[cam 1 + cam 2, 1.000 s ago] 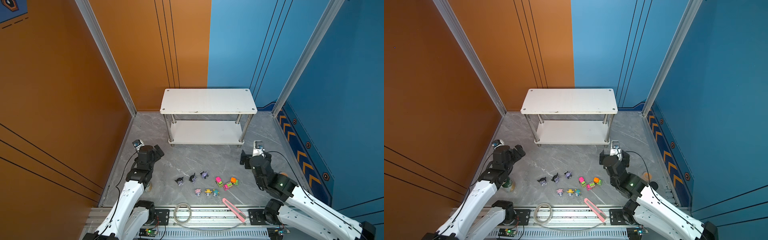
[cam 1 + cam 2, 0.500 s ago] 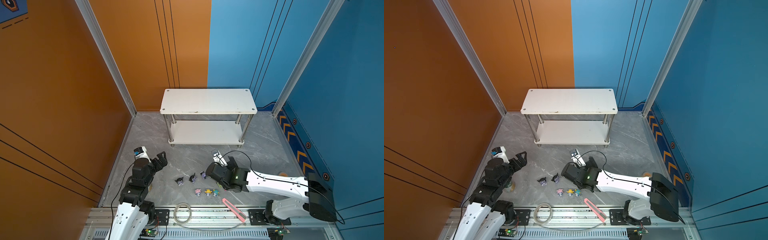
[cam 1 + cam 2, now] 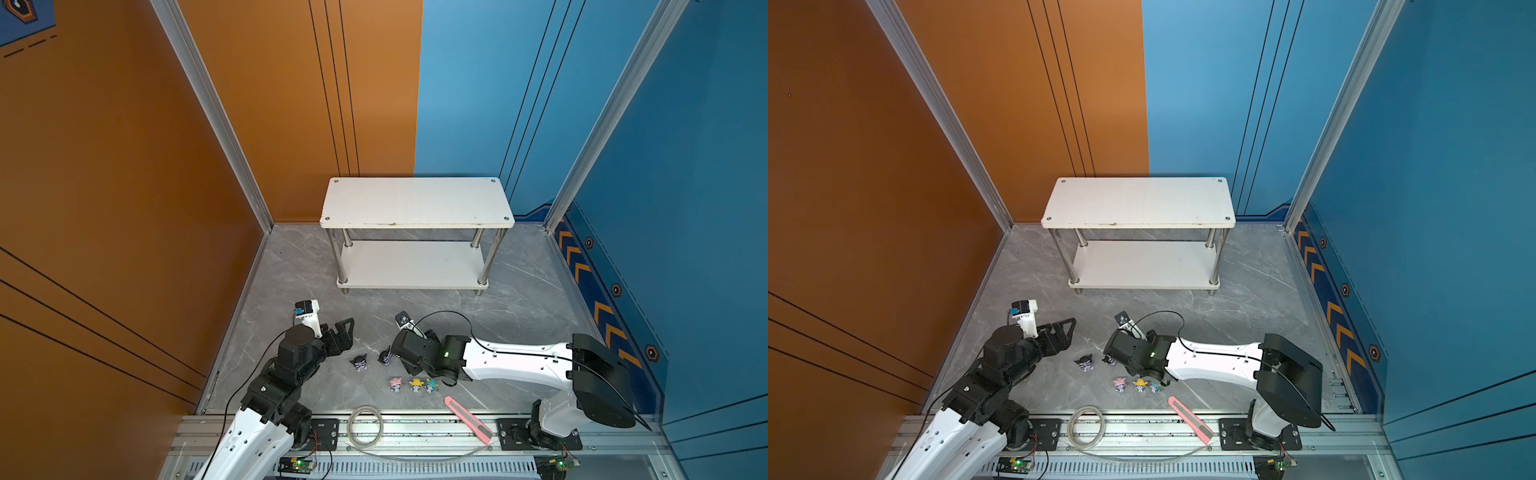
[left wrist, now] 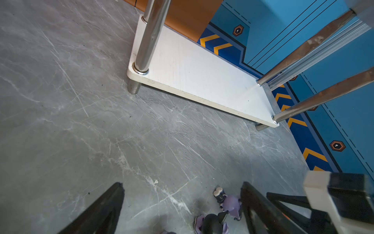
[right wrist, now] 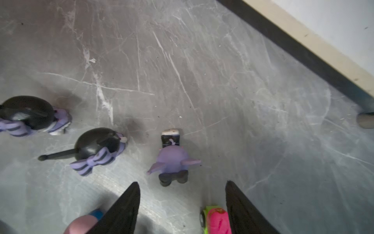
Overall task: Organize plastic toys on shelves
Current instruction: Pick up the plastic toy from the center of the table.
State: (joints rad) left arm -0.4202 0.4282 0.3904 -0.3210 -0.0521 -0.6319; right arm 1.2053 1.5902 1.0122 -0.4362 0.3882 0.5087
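Note:
The white two-tier shelves stand at the back with both boards bare. Two black-purple figurines and three pastel figurines stand on the grey floor. My right gripper is open and low over the toys. A pink and green truck lies between its jaws beside one finger, and a purple figurine stands just past the fingertips. My left gripper is open wide to the left of the figurines and holds nothing. The right arm hides the trucks in both top views.
A pink utility knife and a coil of clear tubing lie at the front rail. Orange and blue walls close in the sides and back. Chrome legs rise from the lower board.
My right arm has swung in from the right and come down over the trucks, and its jaws have narrowed. My left arm has moved forward and inward toward the black-purple figurines.

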